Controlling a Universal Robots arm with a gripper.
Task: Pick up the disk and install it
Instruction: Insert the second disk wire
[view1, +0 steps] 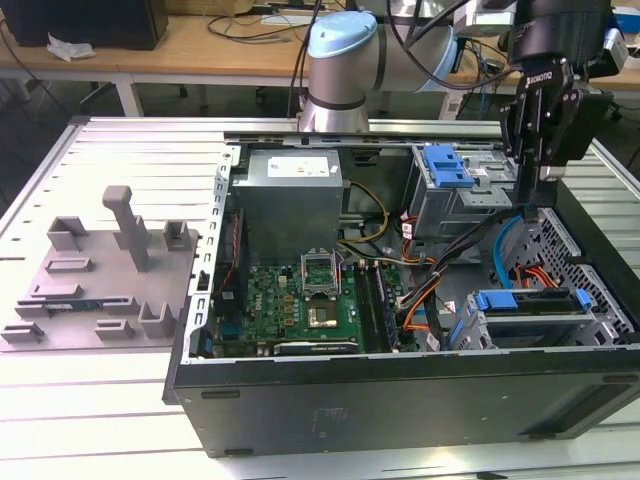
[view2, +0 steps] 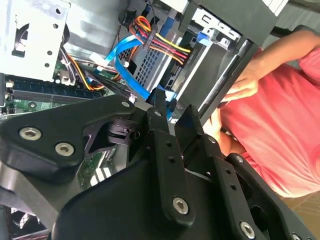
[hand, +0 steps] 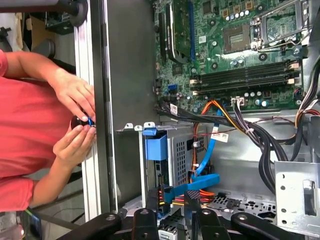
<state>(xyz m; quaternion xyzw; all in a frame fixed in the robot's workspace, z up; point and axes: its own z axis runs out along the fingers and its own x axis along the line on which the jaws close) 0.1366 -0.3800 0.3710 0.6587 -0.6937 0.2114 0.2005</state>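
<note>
While mounted in bay, disk (view1: 528, 301) shows blue bracket, edge-on.

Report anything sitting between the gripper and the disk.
The gripper hovers to one side of the disk, which sits near the rim of the case. A blue flat cable crosses just beyond its fingertips, with orange wires beside it; both seem to lie in the way.

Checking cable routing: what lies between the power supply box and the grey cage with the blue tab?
Yellow and black cables, in the exterior view.
</note>
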